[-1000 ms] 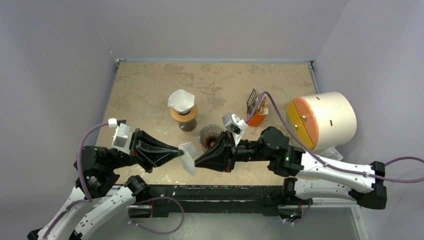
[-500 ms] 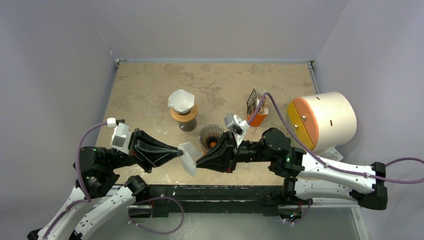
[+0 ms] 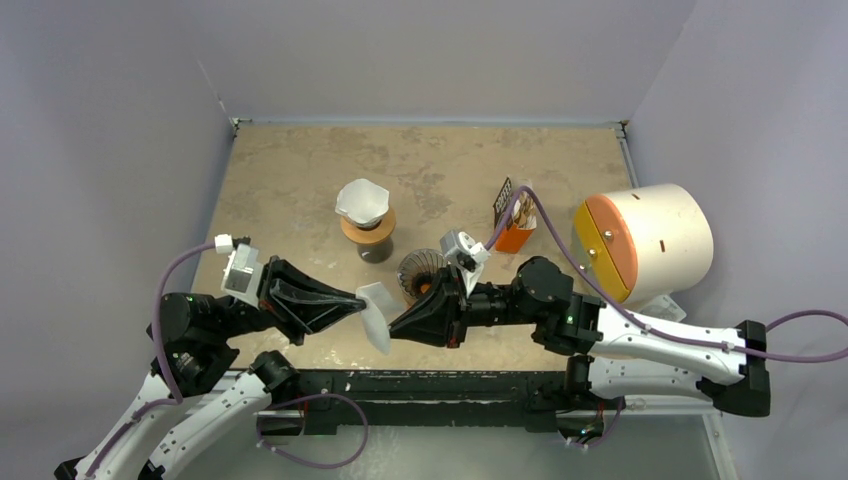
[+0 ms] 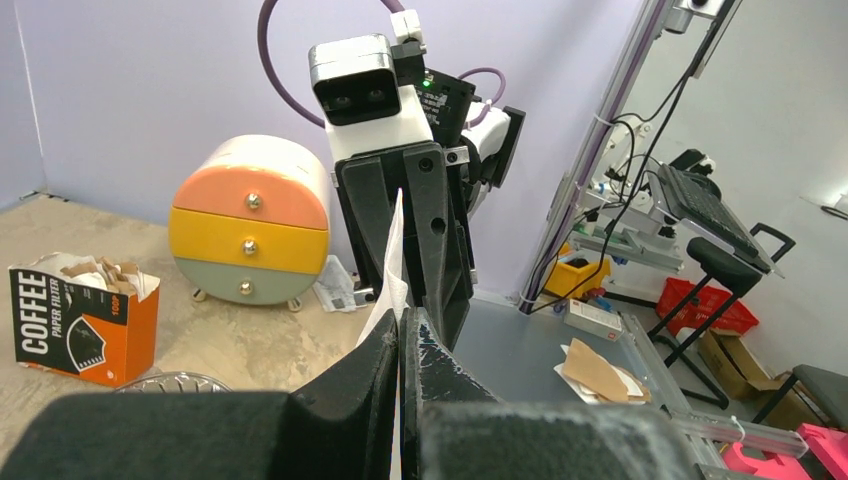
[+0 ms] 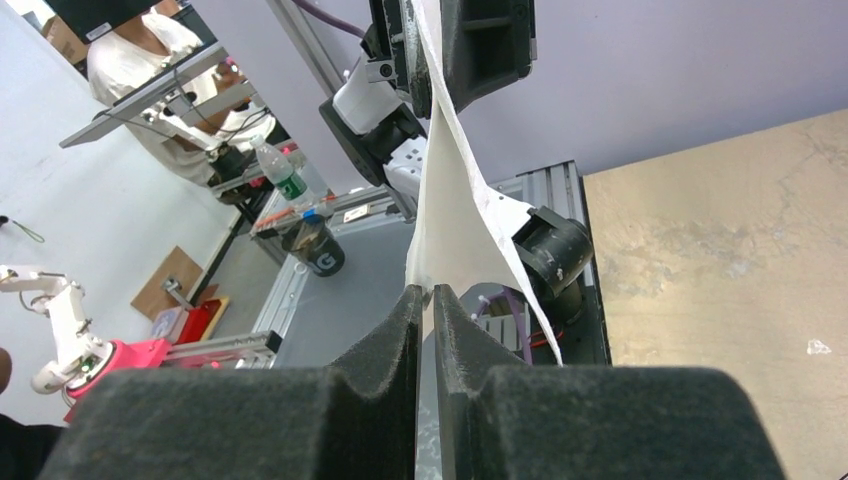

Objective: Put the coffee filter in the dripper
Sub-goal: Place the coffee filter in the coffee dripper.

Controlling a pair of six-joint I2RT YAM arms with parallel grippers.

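A white coffee filter (image 3: 377, 318) hangs in the air between my two grippers, over the table's near edge. My left gripper (image 3: 361, 298) is shut on its left part; the left wrist view shows the filter (image 4: 394, 268) rising from between the shut jaws (image 4: 401, 325). My right gripper (image 3: 393, 322) meets it from the right; in the right wrist view the filter (image 5: 450, 220) runs down into the nearly closed jaws (image 5: 425, 295). The wire dripper (image 3: 420, 268) stands on the table just behind the right gripper.
A carafe with a wooden collar and a white filter in it (image 3: 363, 208) stands behind the dripper. An orange coffee filter box (image 3: 513, 226) and a round drawer unit (image 3: 645, 240) are at the right. The table (image 3: 300, 180) has walls on three sides.
The right arm has shifted slightly left towards the filter. The left arm and the filter have hardly moved.
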